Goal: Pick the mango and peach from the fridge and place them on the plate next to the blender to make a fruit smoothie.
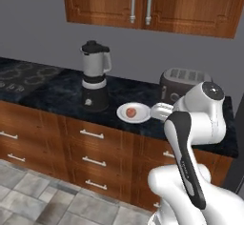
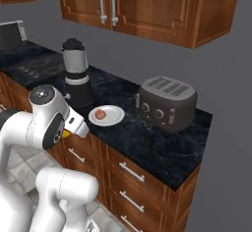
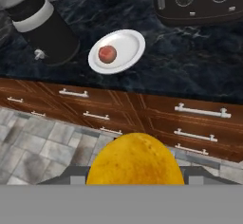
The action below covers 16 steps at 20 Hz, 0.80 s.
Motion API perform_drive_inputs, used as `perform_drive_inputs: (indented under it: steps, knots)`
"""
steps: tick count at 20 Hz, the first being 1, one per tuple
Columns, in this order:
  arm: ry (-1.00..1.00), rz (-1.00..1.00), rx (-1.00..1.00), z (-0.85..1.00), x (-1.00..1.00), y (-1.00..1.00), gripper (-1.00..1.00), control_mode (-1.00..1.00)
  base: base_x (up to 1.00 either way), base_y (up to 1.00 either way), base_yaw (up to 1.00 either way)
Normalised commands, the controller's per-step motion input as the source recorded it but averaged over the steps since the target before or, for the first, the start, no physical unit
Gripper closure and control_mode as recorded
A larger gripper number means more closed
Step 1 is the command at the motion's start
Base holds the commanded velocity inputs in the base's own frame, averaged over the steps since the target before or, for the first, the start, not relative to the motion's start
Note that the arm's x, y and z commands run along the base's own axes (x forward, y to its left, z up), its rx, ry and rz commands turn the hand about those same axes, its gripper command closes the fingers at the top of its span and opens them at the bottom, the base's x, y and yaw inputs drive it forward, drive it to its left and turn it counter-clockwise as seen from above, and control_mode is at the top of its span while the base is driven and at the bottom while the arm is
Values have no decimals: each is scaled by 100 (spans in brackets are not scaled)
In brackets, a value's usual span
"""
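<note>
While the mango (image 3: 135, 159) sits clamped in the gripper (image 3: 135, 179), out over the floor in front of the drawers and short of the surface (image 3: 190, 71), the main risk is the drop-off. The peach (image 3: 107, 54) already lies on the plate (image 3: 127, 42), left of centre in the hand view, so the free room is on the plate's 3 o'clock side. Come down on the 9 o'clock side and the mango would likely knock the peach, and both are round enough to roll off the rim. The blender (image 1: 94, 76) stands just beside the plate at 10 o'clock and the toaster (image 2: 166, 102) near it at 2 o'clock, so a wide swing could clip either. Letting go too high could bounce the fruit onto the surface.

Mango is oval; in the hand view its long axis looks to run roughly 9 to 3, across the fingers, but much of it is cut off at the bottom, so this is uncertain.
</note>
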Motion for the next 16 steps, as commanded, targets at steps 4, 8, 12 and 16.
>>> perform_drive_inputs:
  steps: [4,8,12,16]
  knots:
    - [0,0,0,0,0,0,100,100,100,70,-3]
    - [0,0,0,0,0,0,100,100,100,100,-14]
    - [0,0,0,0,0,0,100,100,100,100,-9]
    - [0,0,0,0,0,0,100,100,100,100,-4]
